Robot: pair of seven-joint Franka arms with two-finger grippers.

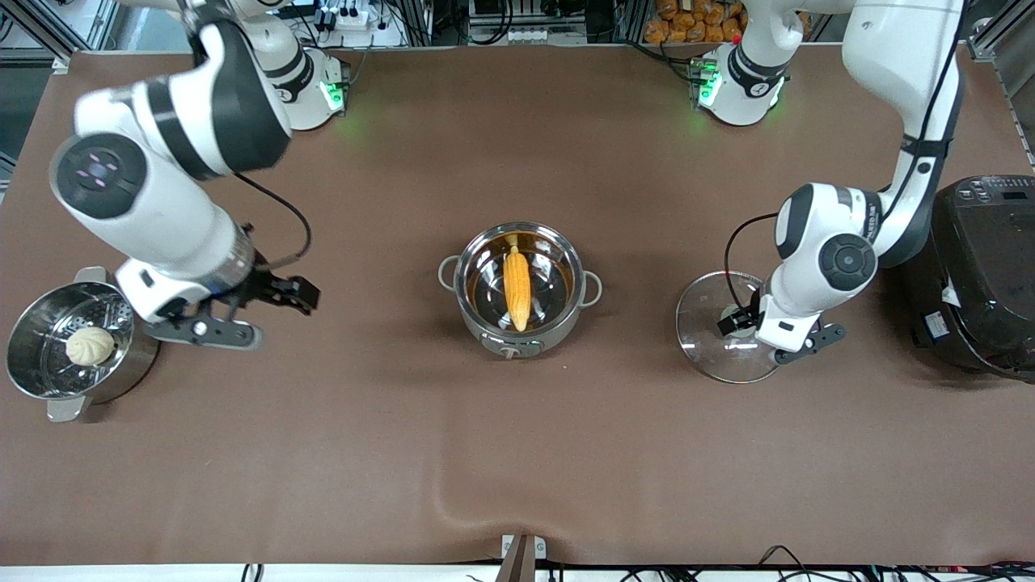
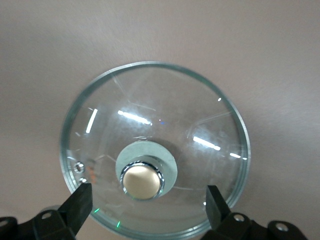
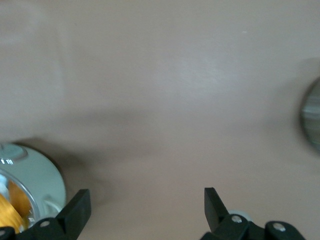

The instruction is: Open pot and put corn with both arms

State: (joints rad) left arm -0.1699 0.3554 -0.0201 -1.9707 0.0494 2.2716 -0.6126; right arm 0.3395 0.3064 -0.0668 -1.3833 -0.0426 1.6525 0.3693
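Brown cloth: the table (image 1: 517,453) cover is bare across the wide strip nearest the front camera, with one low crease near the middle of that edge.
Pot: the pot (image 1: 521,289) sits uncovered at the table's centre, with bare cloth all round its rim and loop handles.
Corn: the corn (image 1: 517,288) lies inside the pot on the steel bottom, running lengthwise toward the front camera.
Lid: the glass lid (image 1: 711,335) lies flat on the cloth toward the left arm's end, well apart from the pot and near the black cooker (image 1: 978,275).
Left gripper: the left gripper (image 2: 149,200) hovers over the lid with its fingers spread wide of the knob (image 2: 142,180), touching nothing.
Right gripper: the right gripper (image 3: 147,207) hangs over bare cloth between the pot and the steamer pot (image 1: 69,343), fingers apart, holding nothing.
Steamer: it stands at the right arm's end near the table edge, with a bun (image 1: 90,346) inside.
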